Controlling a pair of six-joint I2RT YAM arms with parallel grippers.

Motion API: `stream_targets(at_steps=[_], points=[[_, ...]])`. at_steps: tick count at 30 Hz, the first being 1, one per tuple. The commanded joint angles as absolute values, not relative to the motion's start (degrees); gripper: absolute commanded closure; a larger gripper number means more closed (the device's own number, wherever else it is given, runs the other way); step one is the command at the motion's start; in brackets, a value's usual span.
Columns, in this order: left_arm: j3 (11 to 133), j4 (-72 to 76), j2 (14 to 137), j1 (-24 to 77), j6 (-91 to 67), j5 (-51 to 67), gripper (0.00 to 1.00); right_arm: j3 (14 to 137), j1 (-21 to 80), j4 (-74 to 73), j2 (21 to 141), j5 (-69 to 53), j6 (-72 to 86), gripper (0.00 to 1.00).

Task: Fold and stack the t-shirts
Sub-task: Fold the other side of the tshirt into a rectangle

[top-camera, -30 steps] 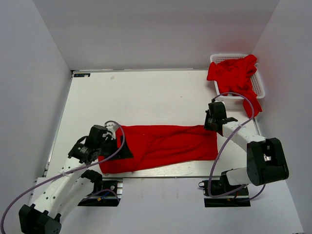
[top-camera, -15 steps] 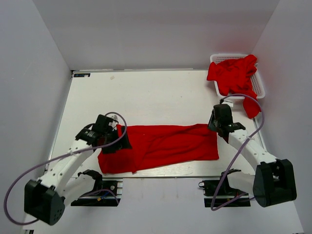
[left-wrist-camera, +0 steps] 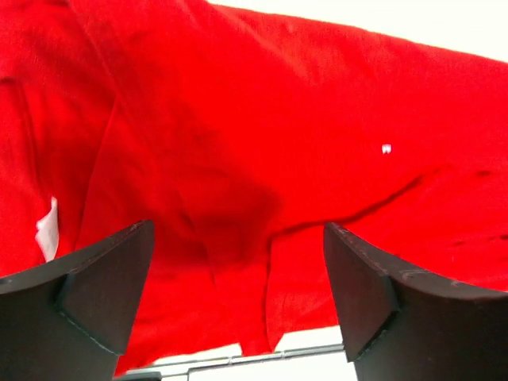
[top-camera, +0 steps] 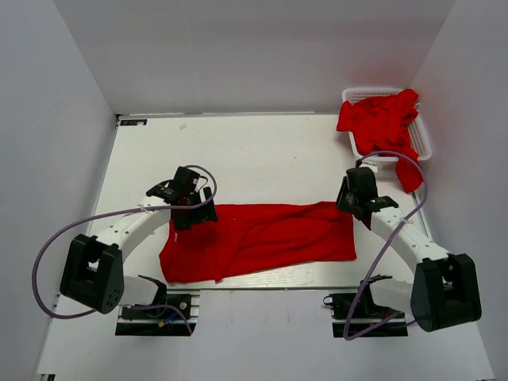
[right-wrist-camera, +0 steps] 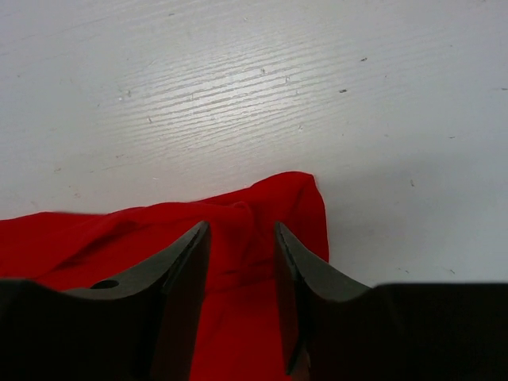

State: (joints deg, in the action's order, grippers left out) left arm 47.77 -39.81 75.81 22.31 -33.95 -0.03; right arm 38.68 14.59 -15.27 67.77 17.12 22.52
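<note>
No brand or writing legible anywhere. Only a small white tag [left-wrist-camera: 48, 230] on the red cloth in the left wrist view, too blurred to read, and a dark sticker [top-camera: 133, 122] at the desk's far left corner, equally unreadable.

Counted: one t-shirt [top-camera: 262, 238], lying flat as a long folded strip along the near edge of the desk [top-camera: 254, 151], running left to right. One heap [top-camera: 379, 119] of more red t-shirts in the single white lattice basket [top-camera: 426, 141] at the far right corner, spilling over its near rim. Impossible to tell how many in the heap.

Left jaws spread wide and released, poised over the strip's left end, gripping nothing. Right jaws parted partway, straddling the strip's far right corner, with cloth showing in the gap but not pinched.

Around: plain white walls [top-camera: 238, 48] on three sides, and purple cables [top-camera: 36, 274] looping out to either side. Nothing lying on top of the strip apart from the two sets of jaws over its ends.
</note>
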Motion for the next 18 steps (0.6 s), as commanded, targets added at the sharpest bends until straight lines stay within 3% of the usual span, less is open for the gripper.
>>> stream_targets(at_steps=[1, 5, 14, 17, 18], points=[[47.3, -33.9, 76.7, 22.1, -35.7, -1.6, 0.05, 42.0, 14.5, -14.9, 70.2, 17.3, 23.3, 0.56], [45.1, -30.9, 79.0, 22.1, -36.2, -1.1, 0.17, 43.5, 14.4, -14.8, 73.0, 17.8, 25.6, 0.56], [41.6, -30.3, 83.4, 21.5, -37.3, -2.5, 0.19, 44.3, 14.3, -16.9, 77.7, 16.5, 27.3, 0.56], [40.3, -29.5, 83.9, 21.5, -37.8, -3.0, 0.19, 43.8, 14.4, -17.0, 78.2, 16.9, 28.0, 0.7], [40.3, -29.5, 83.9, 21.5, -37.8, -3.6, 0.19, 44.0, 14.3, -17.3, 78.7, 16.8, 28.1, 0.84]])
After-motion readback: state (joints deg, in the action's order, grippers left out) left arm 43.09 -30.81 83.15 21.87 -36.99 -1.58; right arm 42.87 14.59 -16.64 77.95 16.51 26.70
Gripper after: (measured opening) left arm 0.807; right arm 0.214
